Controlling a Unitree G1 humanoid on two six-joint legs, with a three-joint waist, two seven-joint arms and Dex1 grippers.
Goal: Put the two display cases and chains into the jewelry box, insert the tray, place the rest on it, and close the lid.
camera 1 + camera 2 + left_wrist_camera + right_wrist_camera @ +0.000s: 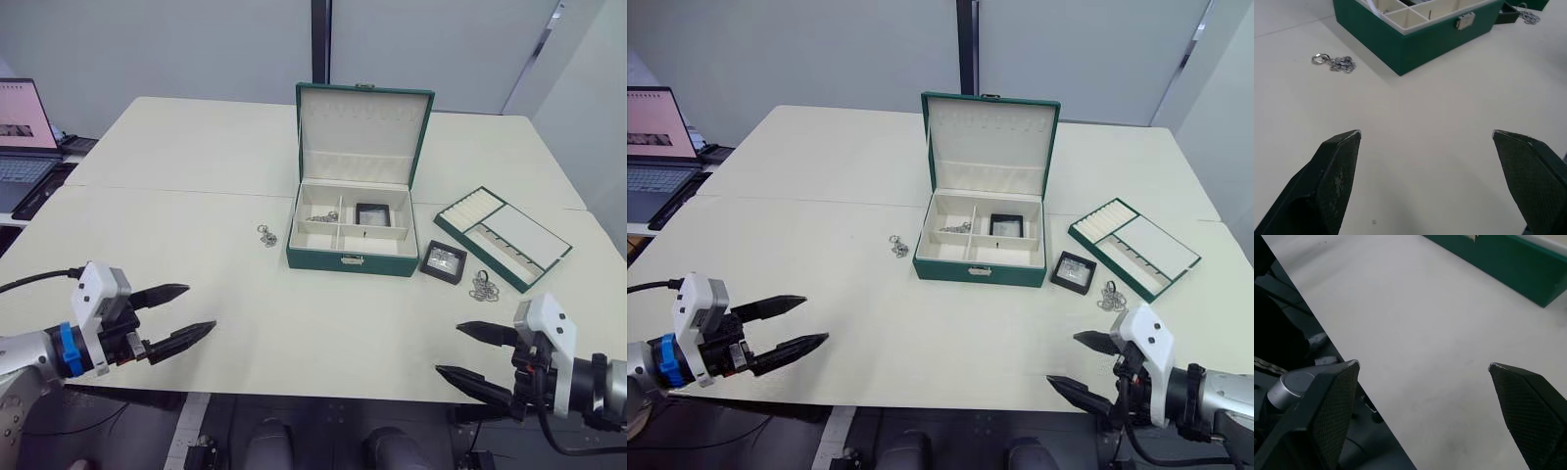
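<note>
Left gripper (186, 309): jaws spread wide, holding nothing — it hangs over bare table (196, 225), near the front edge.
Right gripper (468, 351): also released, fingers far apart, empty, above the front edge of the table.
Jewelry box (351, 258): well ahead of both pairs of jaws, about midway between them; the lid (361, 131) stands upright and open, cream inside.
Display case in box (372, 214): black frame, lying in the rear right compartment.
Display case on table (443, 260): flat, just beside the right front corner of the box, ahead of the right jaws and apart from them.
Chain in box (324, 215): silvery heap in the rear left compartment; it is too small to say more, perhaps a chain.
Chain on table (1334, 62): ahead of the left jaws, near the left side of the box, not touching it.
Linked rings (481, 286): between the outer case and the tray, closest to the right jaws.
Tray (503, 237): to the right of the box, lying flat at an angle — well ahead of the right jaws.
</note>
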